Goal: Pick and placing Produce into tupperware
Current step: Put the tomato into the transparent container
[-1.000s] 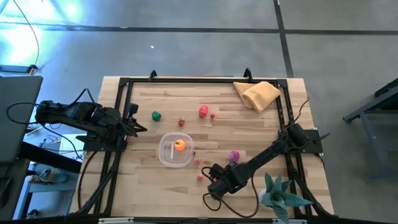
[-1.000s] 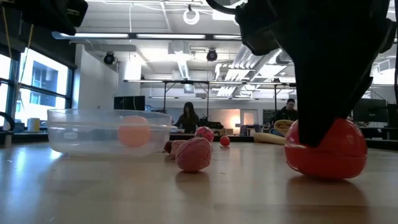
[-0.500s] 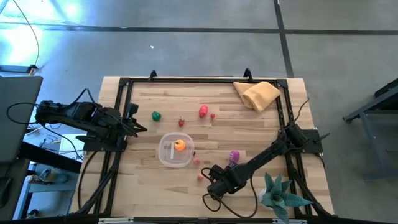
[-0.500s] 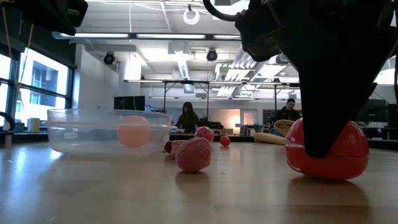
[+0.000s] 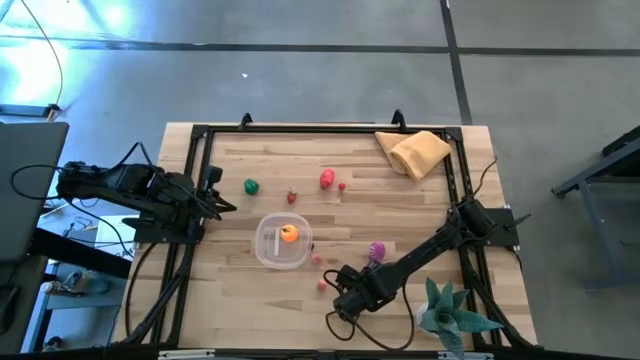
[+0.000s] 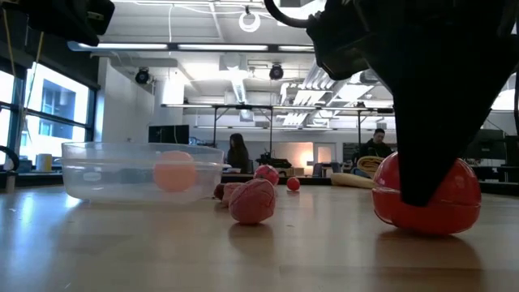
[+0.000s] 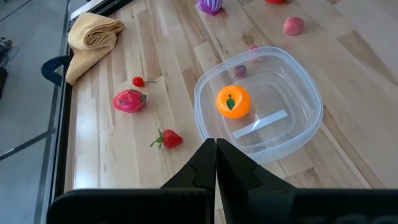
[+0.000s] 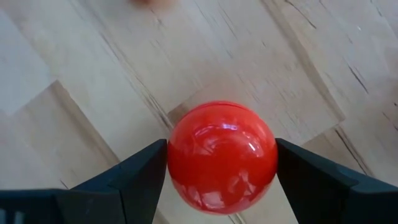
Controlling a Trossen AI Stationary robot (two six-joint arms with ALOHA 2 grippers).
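Observation:
A glossy red ball of produce point(image 8: 222, 155) sits near the table's front edge, with my right gripper point(image 8: 222, 163) part open around it from above. In the high view the gripper point(image 5: 345, 293) hides the ball. The clear round tupperware point(image 5: 268, 252) stands at the table's middle and holds an orange fruit point(image 5: 289, 234). Loose on the wood lie a green piece point(image 5: 251, 186), a strawberry point(image 5: 292, 197), a red-pink fruit point(image 5: 327, 179), a purple one point(image 5: 376, 250) and small pink ones point(image 5: 322, 285). My left gripper point(image 7: 216, 163) waits shut at the left edge. My right gripper holds its two fingers open at two opposite sides point(image 8: 176, 155) of the red ball. The fingers come from above, pointing almost straight down. In the low view the ball's underside point(image 6: 426, 229) rests on the table top.
A tan cloth point(image 5: 415, 150) lies at the far right corner. A teal spiky plant point(image 5: 450, 310) stands at the near right corner, close to my right arm. A black frame point(image 5: 200, 140) runs along the table's edges. Beyond the table, people sit in the room.

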